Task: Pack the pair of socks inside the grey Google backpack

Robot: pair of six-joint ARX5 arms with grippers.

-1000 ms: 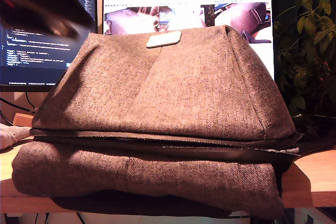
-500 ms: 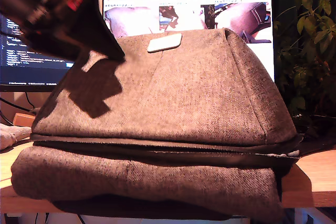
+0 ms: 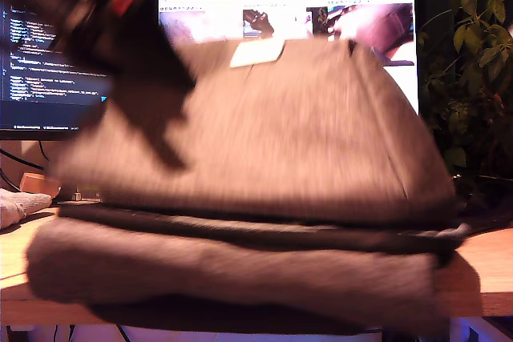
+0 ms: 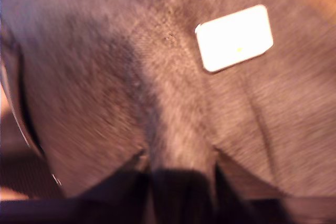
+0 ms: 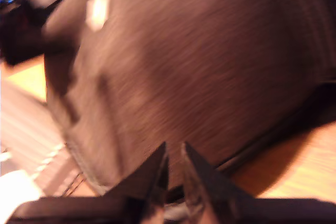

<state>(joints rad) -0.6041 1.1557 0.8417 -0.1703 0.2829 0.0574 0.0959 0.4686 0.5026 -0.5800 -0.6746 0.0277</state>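
Exterior view, nearest first: the grey Google backpack (image 3: 264, 198) lies blurred across the bench (image 3: 481, 270), filling most of the frame, its pale patch (image 3: 256, 52) at about twelve o'clock on the upper flap. The pair of socks (image 3: 18, 204) sits on the bench at nine o'clock from the backpack, at the exterior view's left edge, apart from both claws. A dark arm (image 3: 96, 14) hangs over the flap at ten o'clock; which arm it is I cannot tell. Farther back stand two monitors (image 3: 48, 62) and a plant (image 3: 473, 70). My first claw (image 4: 178, 182) has a ridge of backpack fabric rising between its jaws; whether it pinches I cannot tell. My second claw (image 5: 175, 174) is narrow, nearly closed, holding nothing visible
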